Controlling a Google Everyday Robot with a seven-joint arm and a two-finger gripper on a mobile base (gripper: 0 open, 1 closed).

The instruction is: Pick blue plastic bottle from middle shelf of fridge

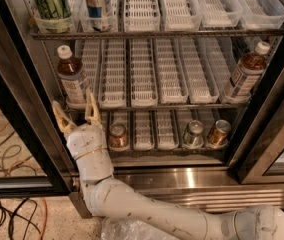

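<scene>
The blue plastic bottle, with brown drink, a white cap and a pale label, stands upright in the leftmost lane of the middle shelf of the fridge. My gripper is just below and in front of it at the shelf's front edge. It points up, with its two tan fingers spread open and holding nothing. The fingertips reach about the level of the bottle's base. A similar bottle stands at the shelf's far right.
The top shelf holds a green-labelled bottle and another bottle. The shelf below holds cans. Black door frames stand at left and right. Cables lie on the floor at left.
</scene>
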